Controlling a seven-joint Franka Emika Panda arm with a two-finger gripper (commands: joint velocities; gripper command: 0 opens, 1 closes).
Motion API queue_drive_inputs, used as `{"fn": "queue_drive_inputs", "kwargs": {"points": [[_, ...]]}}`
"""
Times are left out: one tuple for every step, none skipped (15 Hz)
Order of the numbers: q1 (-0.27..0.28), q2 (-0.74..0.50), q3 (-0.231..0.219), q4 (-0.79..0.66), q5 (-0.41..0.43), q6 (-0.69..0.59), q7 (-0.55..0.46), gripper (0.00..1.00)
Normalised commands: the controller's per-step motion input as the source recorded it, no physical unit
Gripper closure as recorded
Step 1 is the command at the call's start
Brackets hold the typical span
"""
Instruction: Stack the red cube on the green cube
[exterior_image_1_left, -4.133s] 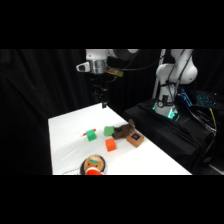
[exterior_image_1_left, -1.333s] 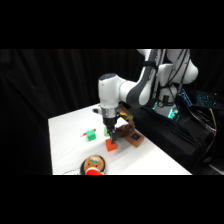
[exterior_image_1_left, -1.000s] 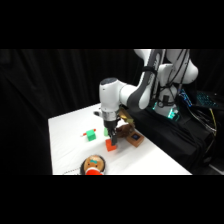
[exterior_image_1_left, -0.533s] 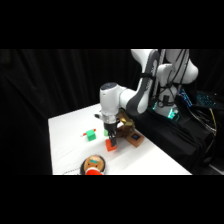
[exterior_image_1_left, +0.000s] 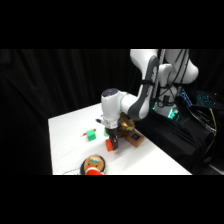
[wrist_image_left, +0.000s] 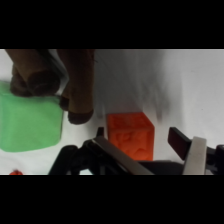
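Straddling the red cube (wrist_image_left: 131, 135) with the gripper (wrist_image_left: 142, 142), jaws spread apart and not yet closed on it.

I am holding the fingers low at the table (exterior_image_1_left: 65, 135), one on each side of the red cube, which is sitting on the white surface just beside a brown toy (wrist_image_left: 75, 80). A pale green block (wrist_image_left: 30, 122) is lying on the toy's other side; the green cube (exterior_image_1_left: 90, 134) is resting well apart, toward the table's far-left area in the side view. I am judging the toy's closeness the main hazard: one finger could clip it, skewing the cube during closing.
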Motion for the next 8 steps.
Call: {"fn": "queue_drive_inputs", "kwargs": {"points": [[0.15, 0.12, -0.165, 0.08, -0.06, 0.19, 0.14, 0.0], [0.149, 0.11, -0.168, 0.07, -0.063, 0.19, 0.15, 0.0], [0.148, 0.11, -0.17, 0.08, -0.068, 0.17, 0.15, 0.0], [0.14, 0.11, -0.161, 0.08, -0.066, 0.16, 0.15, 0.0], [0.131, 0.1, -0.148, 0.09, -0.062, 0.15, 0.14, 0.0], [0.131, 0.1, -0.141, 0.09, -0.064, 0.14, 0.13, 0.0], [0.125, 0.1, -0.122, 0.1, -0.056, 0.12, 0.12, 0.0], [0.131, 0.09, -0.113, 0.1, -0.055, 0.11, 0.12, 0.24]]}}
